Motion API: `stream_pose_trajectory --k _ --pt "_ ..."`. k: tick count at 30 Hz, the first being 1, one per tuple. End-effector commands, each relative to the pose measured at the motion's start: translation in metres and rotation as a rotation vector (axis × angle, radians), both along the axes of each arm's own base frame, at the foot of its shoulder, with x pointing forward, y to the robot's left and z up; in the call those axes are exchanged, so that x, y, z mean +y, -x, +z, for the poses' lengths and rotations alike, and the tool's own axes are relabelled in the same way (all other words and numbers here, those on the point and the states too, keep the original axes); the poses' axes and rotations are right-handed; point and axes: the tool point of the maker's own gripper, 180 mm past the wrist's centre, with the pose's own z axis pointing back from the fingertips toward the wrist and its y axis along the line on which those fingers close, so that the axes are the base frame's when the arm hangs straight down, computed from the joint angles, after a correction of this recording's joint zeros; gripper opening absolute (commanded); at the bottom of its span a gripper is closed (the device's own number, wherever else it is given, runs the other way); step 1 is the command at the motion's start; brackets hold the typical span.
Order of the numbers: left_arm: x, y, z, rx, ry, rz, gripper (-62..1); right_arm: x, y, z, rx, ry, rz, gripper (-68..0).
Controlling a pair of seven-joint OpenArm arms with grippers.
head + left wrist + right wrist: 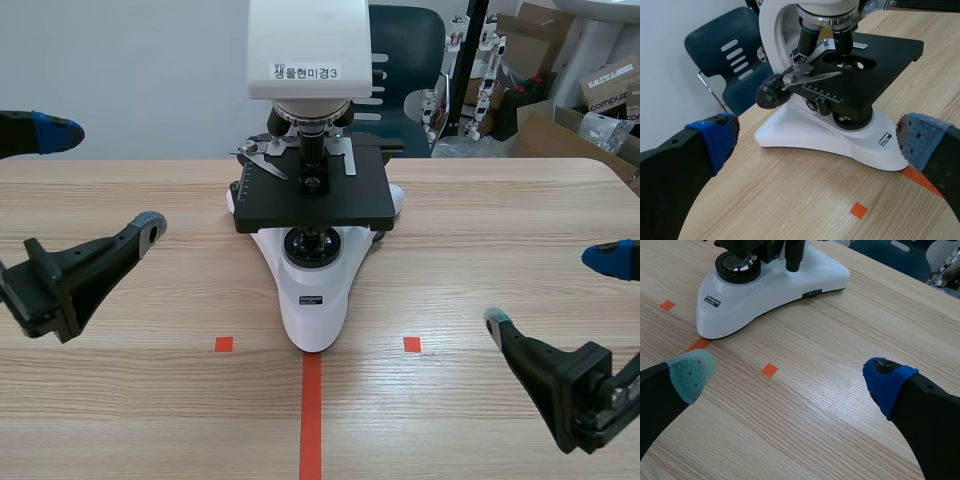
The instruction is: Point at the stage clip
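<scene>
A white microscope (312, 290) with a black stage (312, 195) stands at the table's middle. The metal stage clip (262, 160) lies on the stage's left part, beside the objective lenses; in the left wrist view the stage clip (812, 75) shows as a thin silver arm above the stage scale. My left gripper (100, 180) hangs open to the left of the microscope, well apart from it, and the left gripper (817, 145) faces the microscope's side. My right gripper (552, 290) is open low at the right, and the right gripper (789, 377) is over bare table short of the microscope base (765, 285).
A dark blue chair (405, 45) stands behind the table's far edge. Cardboard boxes (560, 60) and a rack are at the back right. Bare wooden table (140, 380) lies on both sides of the microscope.
</scene>
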Motion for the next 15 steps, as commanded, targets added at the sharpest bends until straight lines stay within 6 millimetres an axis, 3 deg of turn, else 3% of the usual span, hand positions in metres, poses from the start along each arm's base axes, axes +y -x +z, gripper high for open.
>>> stream_pose_trajectory --k 1,5,10,15 --pt "0.000 -0.004 0.011 -0.028 0.026 0.024 1.4 0.001 -0.004 0.010 -0.037 -0.007 0.007 0.4" --pt "-0.009 -0.004 0.021 -0.040 0.042 0.041 1.4 0.001 -0.004 0.010 -0.037 -0.007 0.007 0.4" --pt "-0.023 0.000 0.015 -0.052 -0.017 0.050 1.4 0.001 -0.004 0.010 -0.037 -0.007 0.007 0.4" --pt "-0.024 -0.007 0.010 -0.073 -0.070 0.119 1.4 0.001 -0.004 0.010 -0.037 -0.007 0.007 0.4"
